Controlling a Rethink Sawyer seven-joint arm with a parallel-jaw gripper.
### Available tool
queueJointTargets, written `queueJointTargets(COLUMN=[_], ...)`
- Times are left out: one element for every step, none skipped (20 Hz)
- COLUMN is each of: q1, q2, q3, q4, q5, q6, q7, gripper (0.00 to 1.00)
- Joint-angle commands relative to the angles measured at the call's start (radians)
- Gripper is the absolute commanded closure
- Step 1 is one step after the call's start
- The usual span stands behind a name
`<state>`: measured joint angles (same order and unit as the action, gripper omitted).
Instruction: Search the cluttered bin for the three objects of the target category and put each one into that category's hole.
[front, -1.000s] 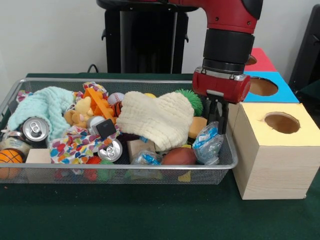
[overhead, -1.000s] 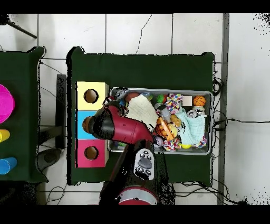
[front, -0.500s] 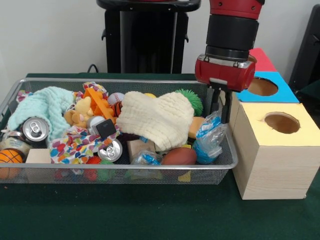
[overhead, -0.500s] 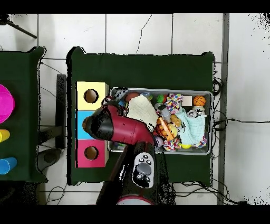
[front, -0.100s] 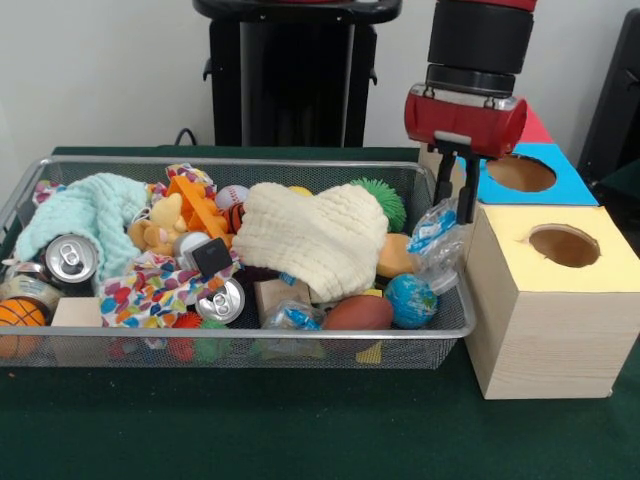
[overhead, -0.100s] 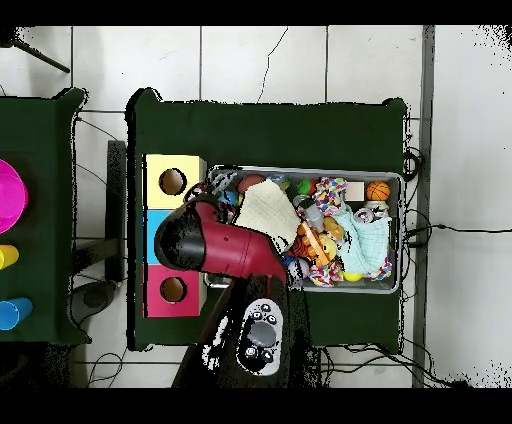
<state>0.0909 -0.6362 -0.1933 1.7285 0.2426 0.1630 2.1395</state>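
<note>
- My gripper (front, -0.100s: 455, 205) is clenched on a crinkly clear plastic wrapper (front, -0.100s: 438, 240), which hangs above the wire bin's (front, -0.100s: 250, 345) end.
- The yellow-topped box's hole (front, -0.100s: 564, 244) lies just beside it, toward the boxes.
- Since a second ago I've lifted clear, uncovering a globe ball (front, -0.100s: 411, 300).

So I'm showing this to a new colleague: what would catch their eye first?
Probably the red arm's claw lifting a crinkly clear-and-blue plastic wrapper at the wire bin's end beside the yellow-topped box. Next, the big cream cloth heaped mid-bin over cans, balls and toys.
</note>
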Motion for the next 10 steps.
queueJointTargets(q1=[0.006,0.016,0.023,0.03,0.038,0.042,0.053,0.057,0.062,0.066], q2=[-0.013,-0.016,-0.018,-0.021,-0.024,-0.029,-0.031,-0.035,-0.036,-0.038], q3=[0.007,-0.003,-0.008,-0.015,-0.021,-0.024,-0.033,-0.031,-0.033,-0.035], q4=[0.08,0.079,0.079,0.079,0.081,0.083,0.087,0.094,0.096,0.098], q5=[0.008,0.011,0.013,0.016,0.02,0.025,0.033,0.041,0.044,0.046], q6=[0.118,0.126,0.131,0.138,0.145,0.157,0.162,0.161,0.16,0.159], q7=[0.151,0.156,0.16,0.165,0.171,0.176,0.19,0.2,0.202,0.204], gripper=[1.0,1.0,1.0,1.0,1.0,1.0,1.0,1.0,1.0,1.0])
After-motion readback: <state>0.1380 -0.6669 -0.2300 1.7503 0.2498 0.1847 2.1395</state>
